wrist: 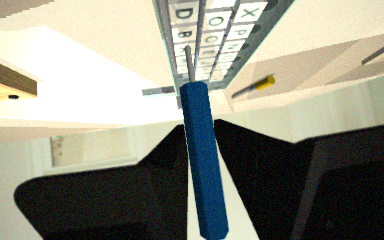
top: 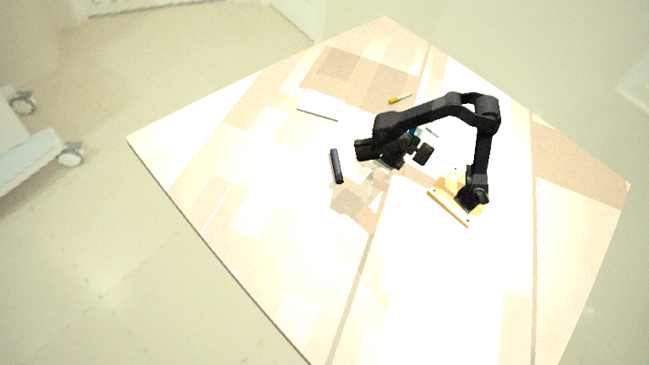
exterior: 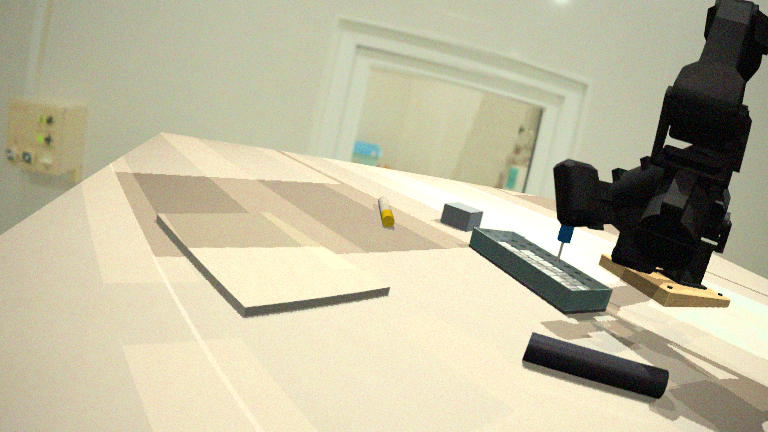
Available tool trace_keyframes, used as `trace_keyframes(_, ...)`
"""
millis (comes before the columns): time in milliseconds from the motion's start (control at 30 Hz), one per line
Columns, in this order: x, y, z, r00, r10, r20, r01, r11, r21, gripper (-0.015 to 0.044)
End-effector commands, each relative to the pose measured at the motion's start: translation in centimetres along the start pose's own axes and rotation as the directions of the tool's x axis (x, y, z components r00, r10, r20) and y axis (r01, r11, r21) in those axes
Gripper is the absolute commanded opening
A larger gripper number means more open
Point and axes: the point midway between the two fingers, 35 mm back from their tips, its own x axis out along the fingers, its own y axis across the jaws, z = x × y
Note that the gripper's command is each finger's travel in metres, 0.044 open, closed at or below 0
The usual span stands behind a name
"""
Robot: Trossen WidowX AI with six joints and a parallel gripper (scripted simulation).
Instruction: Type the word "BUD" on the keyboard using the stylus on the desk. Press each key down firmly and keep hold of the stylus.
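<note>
Board [exterior: 271, 268]: I see it lying flat on the desk.
Marker [exterior: 385, 212]: yellow-ended, just beyond the board.
Grey block [exterior: 461, 215]: right of the marker.
Dark cylinder [exterior: 594, 372]: on its side, nearest me.

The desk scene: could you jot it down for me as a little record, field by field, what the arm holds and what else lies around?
gripper: shut on the stylus
stylus: blue body, thin grey tip, pointing down at the keyboard
keyboard: grey-green, light lettered keys, beside the arm's base
tip position: over the keys near B and D; contact cannot be told
cylinder: dark, lying on the desk near the keyboard
marker: yellow-ended, lying farther off
block: small, grey, past the keyboard's far end
board: flat, pale, lying apart
</note>
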Motion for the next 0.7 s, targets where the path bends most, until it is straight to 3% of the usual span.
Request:
trace_keyframes(0, 0.17, 0.0, 0.24, 1.0, -0.001, -0.003, 0.001, 1.0, -0.008, 0.0081)
trace_keyframes(667, 0.6, 0.01, 0.97, 1.0, -0.001, -0.003, 0.001, 1.0, -0.008, 0.0081)
